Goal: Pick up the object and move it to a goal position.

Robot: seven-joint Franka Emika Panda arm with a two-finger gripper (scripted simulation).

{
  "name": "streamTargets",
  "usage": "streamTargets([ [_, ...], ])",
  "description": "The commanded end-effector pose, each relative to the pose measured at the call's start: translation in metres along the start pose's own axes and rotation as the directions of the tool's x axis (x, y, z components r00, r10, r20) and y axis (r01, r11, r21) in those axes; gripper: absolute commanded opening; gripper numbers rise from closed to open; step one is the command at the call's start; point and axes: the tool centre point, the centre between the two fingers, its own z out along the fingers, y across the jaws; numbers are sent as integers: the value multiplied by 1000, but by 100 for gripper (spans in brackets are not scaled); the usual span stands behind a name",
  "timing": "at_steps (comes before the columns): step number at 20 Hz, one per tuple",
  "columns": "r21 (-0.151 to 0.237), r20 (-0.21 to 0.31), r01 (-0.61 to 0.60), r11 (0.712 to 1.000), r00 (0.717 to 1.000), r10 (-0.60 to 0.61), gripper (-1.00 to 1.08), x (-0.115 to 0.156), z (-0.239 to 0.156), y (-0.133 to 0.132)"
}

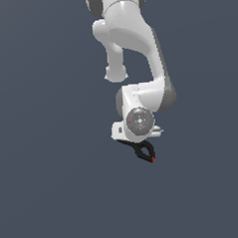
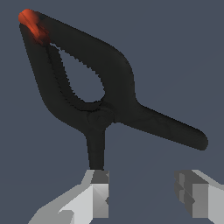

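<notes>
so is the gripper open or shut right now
Open. In the wrist view the two fingertips stand apart with bare background between them, and the clamp lies beyond them; one handle reaches one fingertip, the other splays free.

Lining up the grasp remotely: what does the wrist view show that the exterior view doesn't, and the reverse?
Only the wrist view shows the gripper with its fingers apart, one handle reaching down to a fingertip, the other splayed off to the right.

Only the exterior view shows the arm reaching down over the spot.

Both show the black clamp and its red-orange tip.
</notes>
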Motion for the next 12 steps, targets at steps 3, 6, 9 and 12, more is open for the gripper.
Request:
streamTargets([
  [3, 3, 111, -9, 1000, 994, 8, 28, -5, 20, -12],
  [6, 3, 183, -13, 1000, 983, 13, 28, -9, 32, -20],
  [9, 2, 247, -17, 1000, 969, 16, 28, -13, 43, -27],
  [12, 1, 299, -20, 1000, 954, 19, 28, -17, 51, -33],
])
